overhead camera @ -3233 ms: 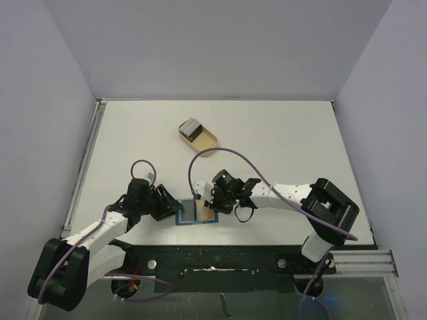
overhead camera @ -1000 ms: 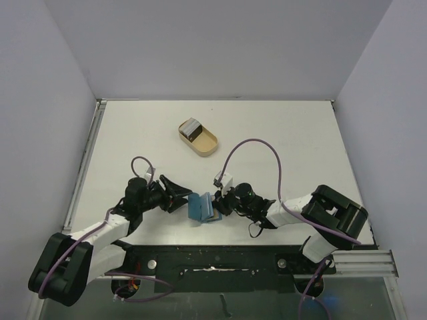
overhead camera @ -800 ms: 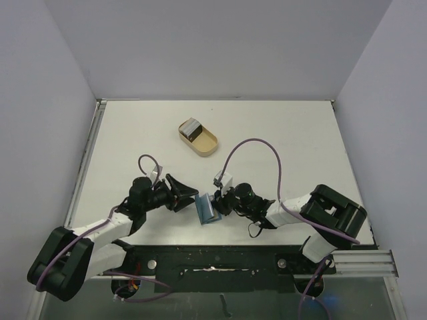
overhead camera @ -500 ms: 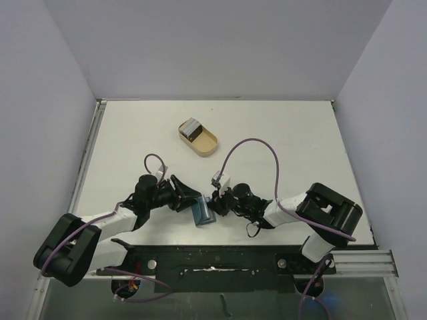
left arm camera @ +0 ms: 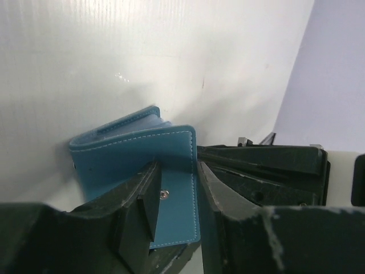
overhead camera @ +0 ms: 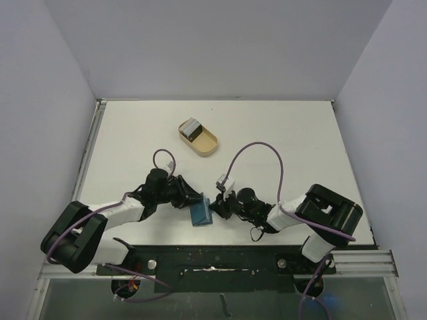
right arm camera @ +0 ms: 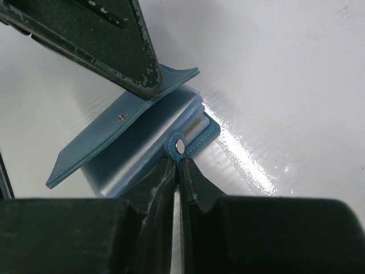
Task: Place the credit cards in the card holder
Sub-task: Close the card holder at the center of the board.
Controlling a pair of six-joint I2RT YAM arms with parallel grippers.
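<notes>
The teal-blue card holder (overhead camera: 199, 215) lies half folded near the table's front edge, between my two grippers. My left gripper (overhead camera: 194, 202) reaches in from the left. In the left wrist view its jaws (left arm camera: 175, 169) stand apart astride the holder's upper cover (left arm camera: 131, 151), whose snap stud shows between them. My right gripper (right arm camera: 178, 162) is shut on the holder's snap tab (right arm camera: 180, 146), and the lighter blue inside (right arm camera: 142, 149) shows under the raised cover. A stack of grey and white credit cards (overhead camera: 191, 127) sits in the tan tray at the back.
The tan oblong tray (overhead camera: 205, 143) lies in the middle of the table's far half. Both arms lie low along the front edge, with purple cables looping above them. White walls close in the left, back and right sides.
The holder has gone from lying open flat to nearly folded. My left gripper has moved right onto its cover and its jaws have narrowed. The right gripper keeps its hold on the tab.
</notes>
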